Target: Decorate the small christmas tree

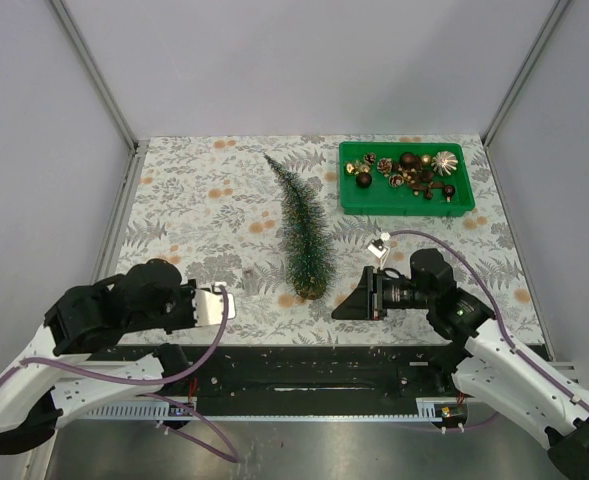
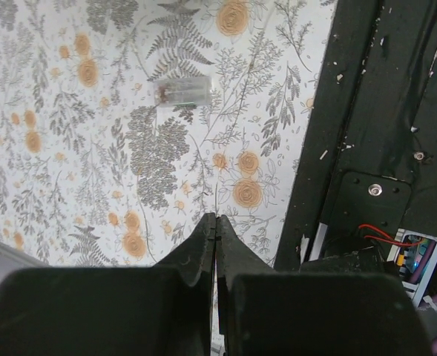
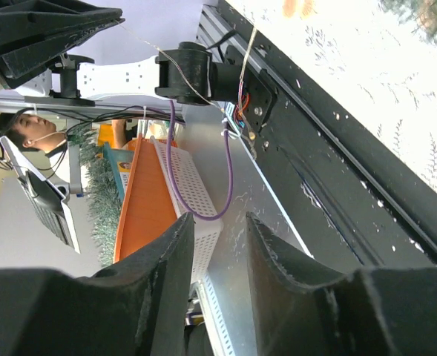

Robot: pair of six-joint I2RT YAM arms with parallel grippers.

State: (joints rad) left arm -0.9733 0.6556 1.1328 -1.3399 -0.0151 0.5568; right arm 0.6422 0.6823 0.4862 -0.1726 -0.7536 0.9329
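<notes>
Only the left pincer holds anything: the right pincer stands partly open, with a clear gap between its two black fingers, while the left pincer is closed tight, its tips pressed together on a thin string above the cloth. Just off the right pincer's tips, on the side toward the left arm, sits the round light-wood disc base of the small Christmas tree, a slim cone of dark green, frost-tipped bottle-brush bristles. From that base the tree runs away from both pincers toward the far side of the table, its tip leaning to the left arm's side. It looks to lie on its side, though the top view does not settle that. The tree falls between the two pincers, nearer the right one. Farther out beyond the right pincer, near the table's far edge, is a green rectangular plastic tray holding brown, gold and silver ornaments. Ahead of the left pincer's tips, well apart from them, a small clear plastic piece lies on the white tablecloth printed with grey ferns and orange flowers. To one side of the left pincer runs the black rail of the table's near edge.
</notes>
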